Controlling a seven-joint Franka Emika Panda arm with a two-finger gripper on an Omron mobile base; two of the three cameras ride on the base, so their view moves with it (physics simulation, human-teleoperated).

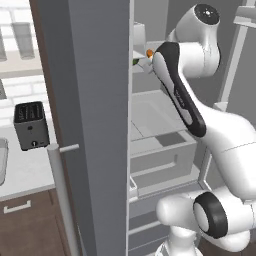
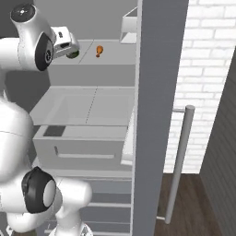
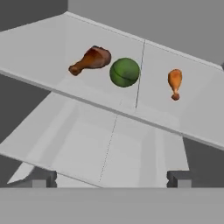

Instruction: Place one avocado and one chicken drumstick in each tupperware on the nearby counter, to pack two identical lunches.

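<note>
Gripper (image 3: 109, 178) spread wide, holding nothing, facing a grey fridge shelf (image 3: 39, 52); on it the green avocado (image 3: 124, 72) touches the dark chicken drumstick (image 3: 90, 60); the orange drumstick (image 3: 174, 83) lies apart; no readable writing

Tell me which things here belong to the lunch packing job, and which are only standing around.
For the job: green avocado; dark drumstick; orange drumstick; open gripper.
Only around: toaster; fridge door handle.
</note>
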